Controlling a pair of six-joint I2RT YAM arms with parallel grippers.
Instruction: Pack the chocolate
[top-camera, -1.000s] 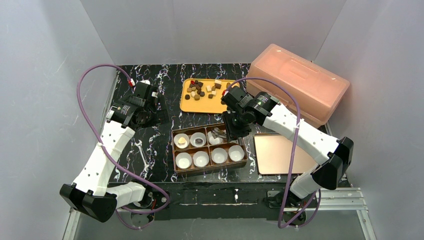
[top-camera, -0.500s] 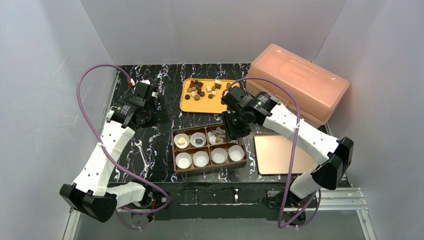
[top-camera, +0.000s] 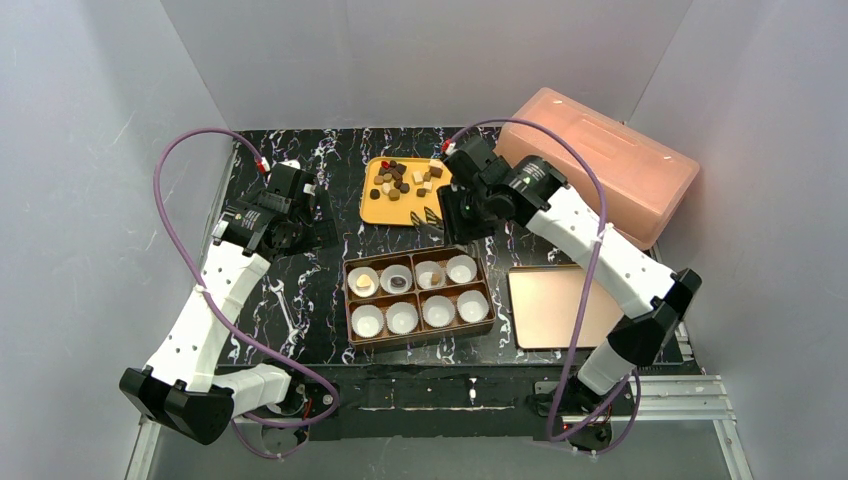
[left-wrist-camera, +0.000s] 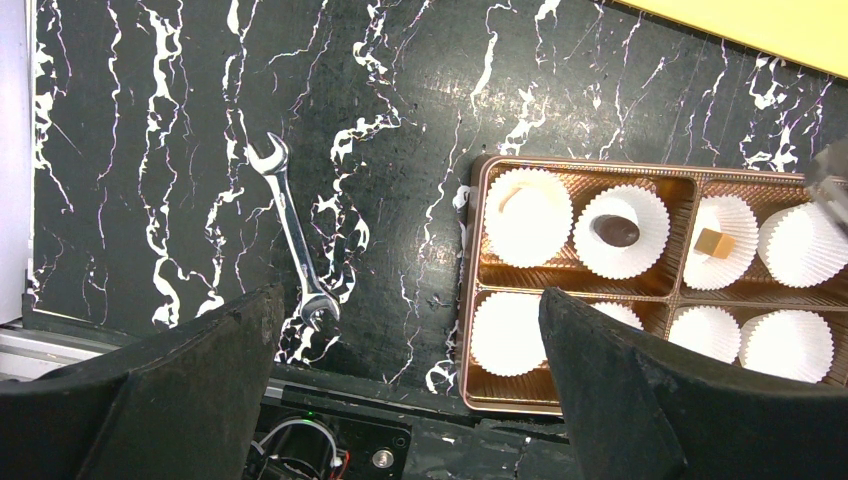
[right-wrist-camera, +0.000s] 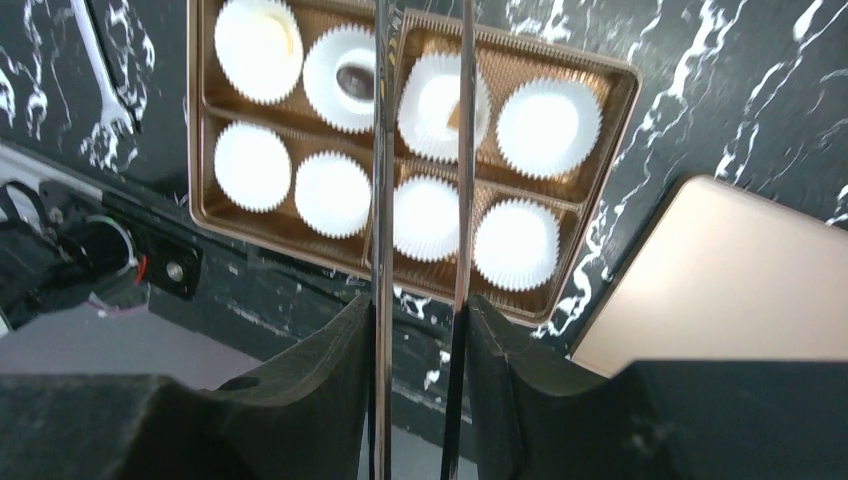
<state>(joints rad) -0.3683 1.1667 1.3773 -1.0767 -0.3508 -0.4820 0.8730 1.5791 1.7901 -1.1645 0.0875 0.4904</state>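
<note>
Marble table (top-camera: 330, 160); right tool (right-wrist-camera: 420, 322) snug around tweezers (right-wrist-camera: 381, 150)

Top cam fixed, high over near edge, looks down on whole table (top-camera: 300, 180). L wrist cam: near-vertical, mid height. R wrist cam: down along tweezers (right-wrist-camera: 381, 200), similar height. All 3 share box (top-camera: 418, 340) + wrench (top-camera: 284, 308).

Your left arm (top-camera: 225, 275) and right arm (top-camera: 610, 262) wear white shells dotted with small dark holes between black joints, end in broad matte-black fingers (left-wrist-camera: 170, 400), and each trails a looping purple cable (top-camera: 156, 195) with a red tip.
</note>
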